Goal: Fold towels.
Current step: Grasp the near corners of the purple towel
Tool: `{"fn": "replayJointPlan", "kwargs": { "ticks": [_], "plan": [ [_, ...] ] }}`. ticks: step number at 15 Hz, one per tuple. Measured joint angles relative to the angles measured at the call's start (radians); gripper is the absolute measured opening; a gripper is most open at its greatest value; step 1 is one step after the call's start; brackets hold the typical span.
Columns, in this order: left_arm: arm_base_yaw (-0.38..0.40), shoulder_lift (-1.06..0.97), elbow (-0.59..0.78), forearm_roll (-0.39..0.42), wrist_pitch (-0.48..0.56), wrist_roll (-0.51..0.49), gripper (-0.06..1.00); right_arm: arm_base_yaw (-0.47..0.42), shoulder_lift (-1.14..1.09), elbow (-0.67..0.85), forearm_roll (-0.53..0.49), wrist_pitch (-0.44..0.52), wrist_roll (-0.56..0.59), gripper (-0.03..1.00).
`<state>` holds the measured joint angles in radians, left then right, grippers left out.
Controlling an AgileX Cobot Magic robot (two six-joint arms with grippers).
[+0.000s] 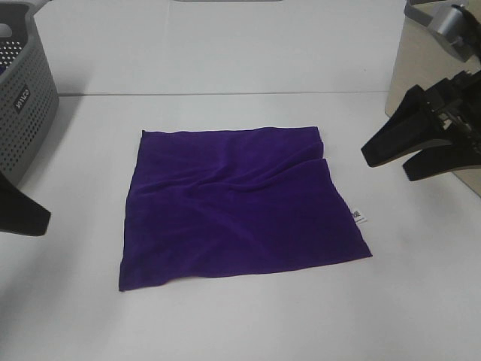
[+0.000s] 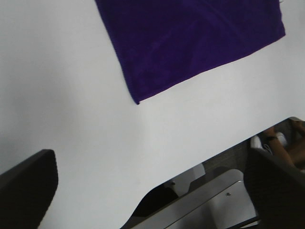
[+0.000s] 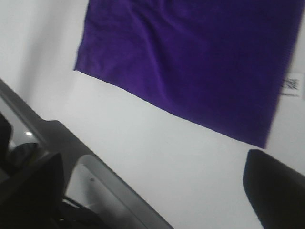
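We find the purple towel (image 1: 240, 207) lying spread at the centre of the worktop (image 1: 225, 323), lightly rippled, its white tag (image 1: 359, 216) toward the right edge. The right pincer (image 1: 385, 162) hangs released near that edge, clear of the cloth. The left pincer (image 2: 150, 164), by the left edge, appears released too, holding nothing.
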<state>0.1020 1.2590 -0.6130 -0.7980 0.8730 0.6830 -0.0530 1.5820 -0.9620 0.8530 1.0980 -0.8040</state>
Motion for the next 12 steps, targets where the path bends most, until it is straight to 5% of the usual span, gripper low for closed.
{"fn": "replayJointPlan", "kwargs": {
  "ticks": [1,2,12],
  "plan": [
    [0.000,0.123,0.012,-0.127,-0.062,0.156,0.99,-0.006,0.111,-0.001,0.081,0.016,-0.099,0.99],
    [0.000,0.183,0.012,-0.160,-0.078,0.191,0.99,-0.006,0.148,-0.002,0.084,0.016,-0.112,0.99],
    [-0.034,0.460,-0.042,-0.216,-0.125,0.227,0.99,-0.006,0.184,-0.003,0.046,-0.001,-0.115,0.99]
  ]
}}
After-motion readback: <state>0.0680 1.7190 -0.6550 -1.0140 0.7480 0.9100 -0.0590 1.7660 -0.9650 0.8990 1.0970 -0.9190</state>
